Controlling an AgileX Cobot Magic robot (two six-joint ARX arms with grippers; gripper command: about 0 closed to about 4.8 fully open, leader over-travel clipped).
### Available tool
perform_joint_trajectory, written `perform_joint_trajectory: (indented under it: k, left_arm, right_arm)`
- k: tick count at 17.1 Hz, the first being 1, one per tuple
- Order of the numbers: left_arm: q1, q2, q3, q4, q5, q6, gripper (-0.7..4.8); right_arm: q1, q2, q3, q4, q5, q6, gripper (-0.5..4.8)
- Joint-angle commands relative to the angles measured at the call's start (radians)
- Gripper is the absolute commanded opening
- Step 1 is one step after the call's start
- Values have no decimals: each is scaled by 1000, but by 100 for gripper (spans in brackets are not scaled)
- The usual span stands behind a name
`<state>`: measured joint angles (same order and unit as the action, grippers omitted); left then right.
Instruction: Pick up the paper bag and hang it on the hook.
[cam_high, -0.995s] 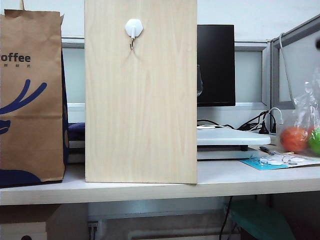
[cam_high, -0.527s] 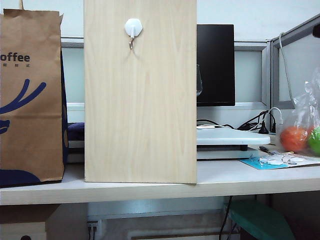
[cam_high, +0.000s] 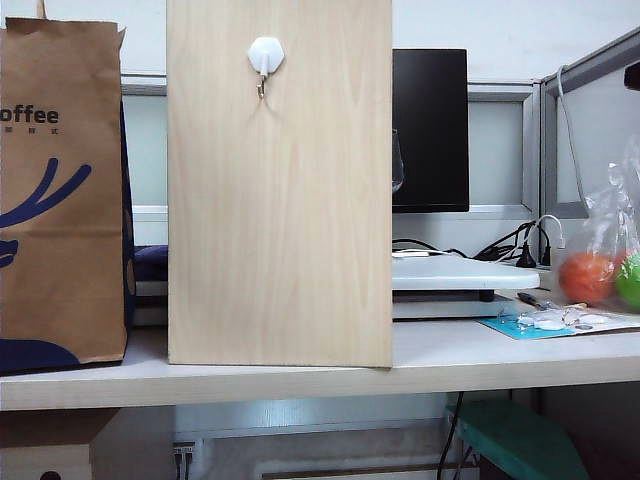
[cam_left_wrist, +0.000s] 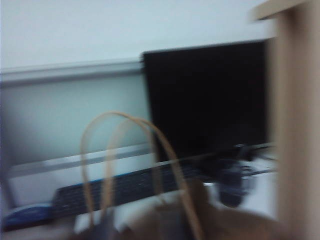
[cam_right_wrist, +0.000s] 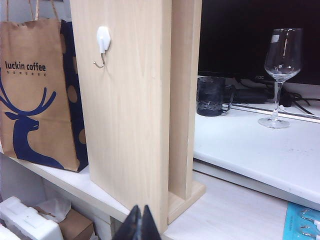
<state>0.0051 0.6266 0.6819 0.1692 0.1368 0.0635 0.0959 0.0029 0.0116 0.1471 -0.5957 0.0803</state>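
While upright, paper bag (cam_high: 62, 190), right gripper (cam_right_wrist: 140, 225) shut

looks like an office: a dark monitor (cam_high: 430, 130) at 1 o'clock behind the desk (cam_high: 470, 360), grey cubicle partitions (cam_high: 505, 150), a keyboard (cam_left_wrist: 125, 187) at about 7 o'clock and a tangle of cables (cam_high: 510, 245) at about 4 o'clock.

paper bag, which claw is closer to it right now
Left. Its wrist camera looks roughly level across at the paper bag handles, claw tips blurred at the bottom edge. The right claw sits shut, low before the wooden board, off to the bag's side.
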Motion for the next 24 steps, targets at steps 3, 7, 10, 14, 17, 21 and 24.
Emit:
perform_joint_trajectory:
  k: [3, 7, 10, 14, 17, 21, 24]
  left_arm:
    - [2, 159, 85, 73, -63, 63, 309]
    - [3, 214, 85, 73, -95, 129, 301]
    - [2, 280, 85, 104, -90, 131, 210]
    - [2, 298, 85, 117, -93, 131, 81]
    - [2, 296, 85, 106, -142, 131, -6]
    - [-21, 182, 85, -75, -132, 68, -6]
    - [-63, 36, 86, -112, -63, 66, -6]
  right_arm:
    - [0, 0, -7, 10, -2, -2, 0]
    - [0, 0, -7, 10, -2, -2, 0]
    - [0, 0, -7, 9, -2, -2, 0]
    - [0, 0, -7, 8, -2, -2, 0]
    - [0, 0, -7, 8, -2, -2, 0]
    - [0, 0, -7, 8, -2, -2, -1]
    - [0, 0, -7, 7, -2, -2, 0]
